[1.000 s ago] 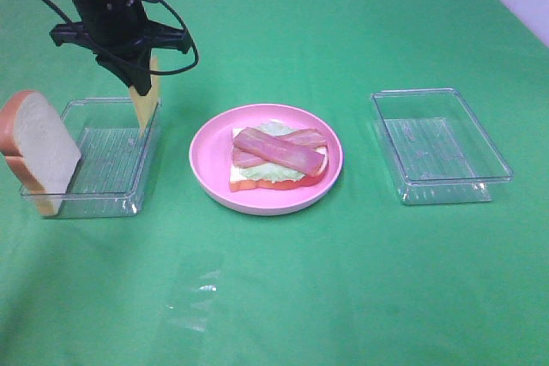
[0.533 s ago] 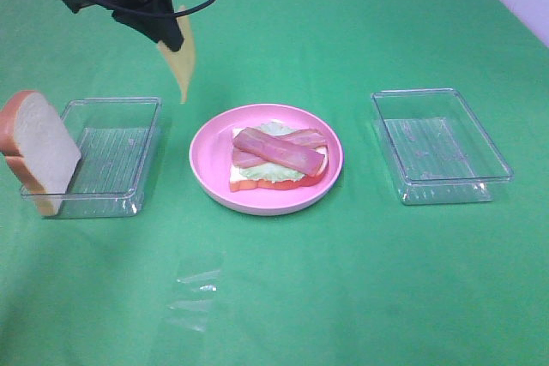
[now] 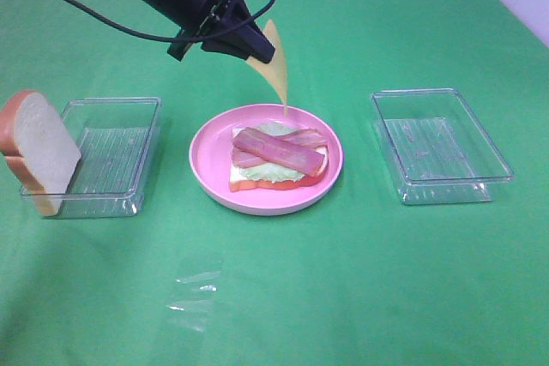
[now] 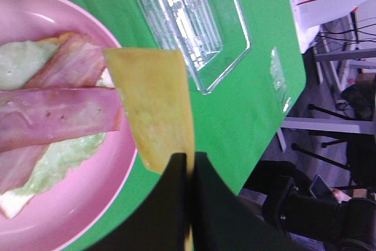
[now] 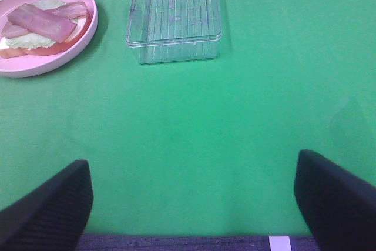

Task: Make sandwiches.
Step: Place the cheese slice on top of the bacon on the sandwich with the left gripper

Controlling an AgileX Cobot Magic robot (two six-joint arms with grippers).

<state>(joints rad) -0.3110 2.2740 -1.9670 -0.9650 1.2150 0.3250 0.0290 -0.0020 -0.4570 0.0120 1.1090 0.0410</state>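
An open sandwich lies on the round pink plate: a white bread slice, pale green lettuce and reddish-pink meat strips on top. My left gripper is shut on a yellow cheese square, which hangs by one edge over the plate's far rim. In the left wrist view the cheese hangs from the shut fingertips over the plate's rim. A second bread slice leans on the left tray's end. My right gripper is open and empty, out of the exterior view.
A clear plastic tray stands left of the plate. Another clear tray stands to the right and also shows in the right wrist view. A scrap of clear film lies on the green cloth in front.
My left gripper has carried the cheese up from the left tray and to the right, to above the plate's far rim. The sandwich and bread slice have not moved.
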